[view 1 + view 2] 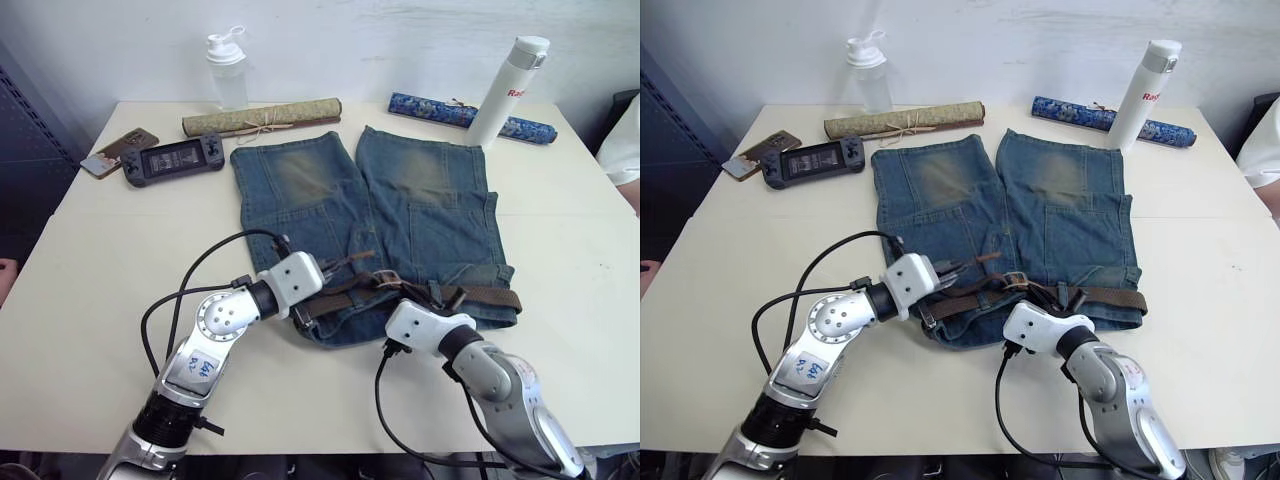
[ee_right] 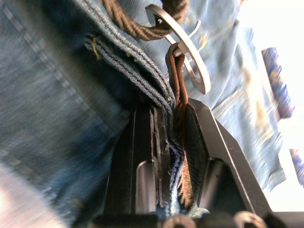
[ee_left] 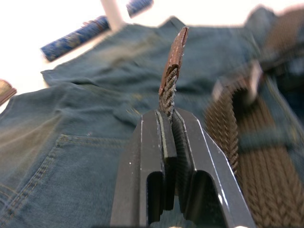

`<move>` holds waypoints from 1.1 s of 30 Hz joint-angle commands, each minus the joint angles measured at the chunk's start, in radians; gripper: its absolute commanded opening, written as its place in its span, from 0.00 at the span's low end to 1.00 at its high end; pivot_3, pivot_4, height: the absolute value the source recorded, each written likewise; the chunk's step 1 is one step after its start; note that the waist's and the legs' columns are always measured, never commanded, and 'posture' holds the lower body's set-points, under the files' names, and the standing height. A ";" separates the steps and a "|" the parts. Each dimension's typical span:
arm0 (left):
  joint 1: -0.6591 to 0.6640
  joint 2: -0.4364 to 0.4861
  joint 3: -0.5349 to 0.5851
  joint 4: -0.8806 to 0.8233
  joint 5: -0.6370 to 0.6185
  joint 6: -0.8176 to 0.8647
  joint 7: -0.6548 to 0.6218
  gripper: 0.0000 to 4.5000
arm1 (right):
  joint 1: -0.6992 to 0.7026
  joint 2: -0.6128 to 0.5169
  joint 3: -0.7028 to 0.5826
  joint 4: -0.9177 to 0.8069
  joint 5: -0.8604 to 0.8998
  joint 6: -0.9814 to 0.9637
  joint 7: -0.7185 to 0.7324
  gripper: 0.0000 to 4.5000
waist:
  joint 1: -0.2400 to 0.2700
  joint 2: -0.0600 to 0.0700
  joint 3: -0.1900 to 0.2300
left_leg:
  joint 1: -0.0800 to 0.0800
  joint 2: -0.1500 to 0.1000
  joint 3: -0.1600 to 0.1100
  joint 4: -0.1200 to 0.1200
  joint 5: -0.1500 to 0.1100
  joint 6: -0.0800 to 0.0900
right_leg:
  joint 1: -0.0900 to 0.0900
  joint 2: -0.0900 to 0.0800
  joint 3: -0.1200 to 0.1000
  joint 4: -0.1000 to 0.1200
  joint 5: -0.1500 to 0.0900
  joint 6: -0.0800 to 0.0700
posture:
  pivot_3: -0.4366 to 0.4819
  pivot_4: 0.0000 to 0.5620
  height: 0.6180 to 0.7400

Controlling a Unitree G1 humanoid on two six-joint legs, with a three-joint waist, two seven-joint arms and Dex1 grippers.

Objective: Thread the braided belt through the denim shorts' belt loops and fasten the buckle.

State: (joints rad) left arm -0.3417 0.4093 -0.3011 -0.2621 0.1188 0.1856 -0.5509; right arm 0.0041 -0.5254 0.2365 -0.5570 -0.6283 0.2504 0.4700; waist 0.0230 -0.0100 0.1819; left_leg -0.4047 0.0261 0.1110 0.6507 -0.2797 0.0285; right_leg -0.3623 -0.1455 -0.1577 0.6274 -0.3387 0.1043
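Denim shorts [image 1: 400, 210] lie flat on the worktop [image 1: 90, 260]. At their waistband, left gripper [image 3: 167, 116] jaws clamp the braided belt [image 3: 167, 90] tip; right gripper [image 2: 172, 118] jaws pinch denim and leather beside the buckle [image 2: 183, 45].

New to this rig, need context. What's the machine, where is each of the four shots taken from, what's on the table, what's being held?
It is a two-armed humanoid robot. The two wide pictures come from a stereo camera on its head, looking down; the two close-ups come from a camera on each wrist.

On the white table lie denim shorts with a braided belt along the waistband. Further back are two rolled mats, a clear bottle, a white flask, a handheld game console and a phone.

The left gripper is shut on the belt's tan-tipped free end. The right gripper pinches the leather tab just below the silver buckle, together with a fold of denim.
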 commanded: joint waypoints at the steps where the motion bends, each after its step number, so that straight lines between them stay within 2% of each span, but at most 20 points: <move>1: -0.028 0.007 -0.026 -0.003 0.036 -0.011 -0.019 0.00 | -0.032 -0.024 0.026 -0.055 -0.024 -0.063 0.031 0.04 | 0.000 0.000 0.000 | 0.000 0.000 0.000 0.000 0.000 0.000 | 0.000 0.000 0.000 0.000 0.000 0.000 | 0.48 0.27 0.82; 16: -0.050 0.027 -0.043 -0.014 0.083 -0.017 -0.068 0.00 | -0.095 -0.037 0.043 -0.028 -0.052 -0.134 0.075 0.04 | -0.003 0.000 0.000 | 0.000 0.001 0.002 0.000 0.001 -0.001 | -0.001 0.001 0.000 0.001 0.000 0.000 | 0.48 0.27 0.82; 33: -0.053 0.036 -0.001 -0.054 0.059 0.030 -0.103 0.00 | -0.131 -0.074 -0.027 0.008 -0.049 -0.197 0.061 0.04 | -0.003 0.000 0.000 | 0.000 0.001 0.002 0.001 0.001 -0.001 | -0.001 0.001 0.000 0.002 0.000 0.000 | 0.48 0.27 0.82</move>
State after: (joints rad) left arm -0.3883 0.4452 -0.3124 -0.2752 0.1855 0.2079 -0.6477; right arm -0.0974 -0.5828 0.2319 -0.5114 -0.6834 0.1059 0.5474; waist 0.0202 -0.0100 0.1819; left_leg -0.4047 0.0273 0.1132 0.6515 -0.2788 0.0279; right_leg -0.3631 -0.1440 -0.1574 0.6293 -0.3387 0.1041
